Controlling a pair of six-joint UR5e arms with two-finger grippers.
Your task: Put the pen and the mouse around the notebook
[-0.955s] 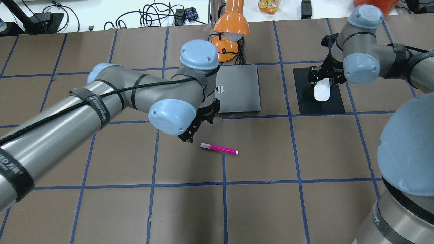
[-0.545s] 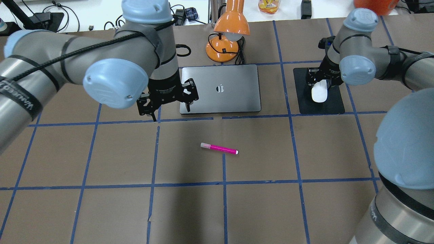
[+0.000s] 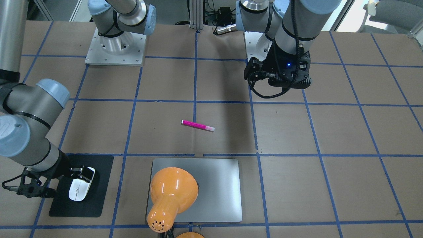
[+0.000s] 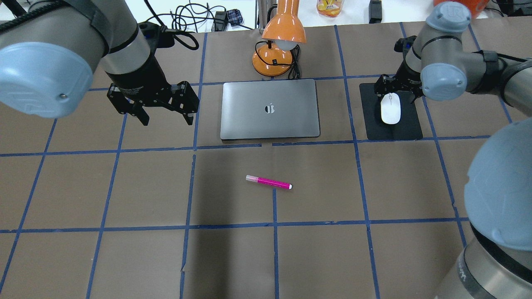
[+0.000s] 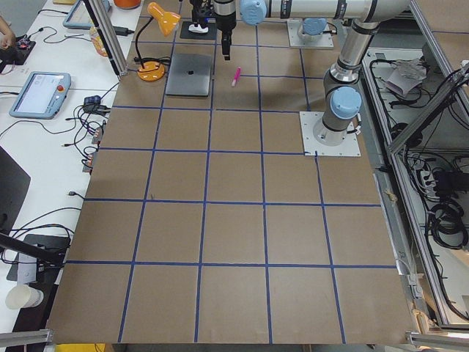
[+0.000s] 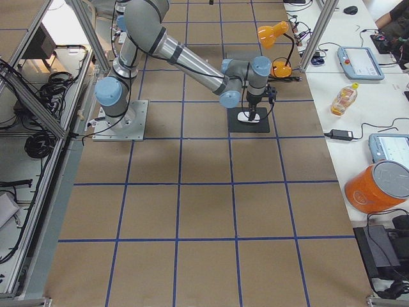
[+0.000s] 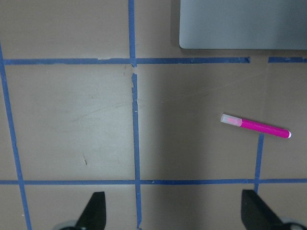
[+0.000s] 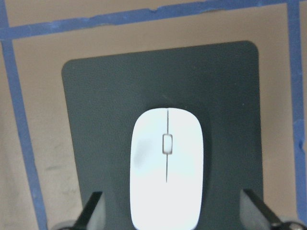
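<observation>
The magenta pen (image 4: 269, 182) lies alone on the brown table, in front of the silver notebook (image 4: 270, 109). The pen (image 7: 254, 126) also shows right of centre in the left wrist view, with a corner of the notebook (image 7: 240, 24) above it. My left gripper (image 4: 167, 121) hovers open and empty to the left of the notebook, well clear of the pen. The white mouse (image 4: 390, 109) rests flat on a black mat (image 4: 399, 131) right of the notebook. My right gripper (image 4: 397, 93) stands open over the mouse's far end, and the mouse (image 8: 166, 175) sits between its spread fingers.
An orange desk lamp (image 4: 276, 45) stands just behind the notebook, and its shade (image 3: 170, 195) overhangs the notebook in the front-facing view. Cables and bottles sit past the far table edge. Both arm bases (image 3: 115, 46) are bolted at the robot's side.
My left arm has swung away from the pen to the left of the notebook, leaving the notebook uncovered. My right gripper has drawn back off the mouse, which now lies flat on the mat.
</observation>
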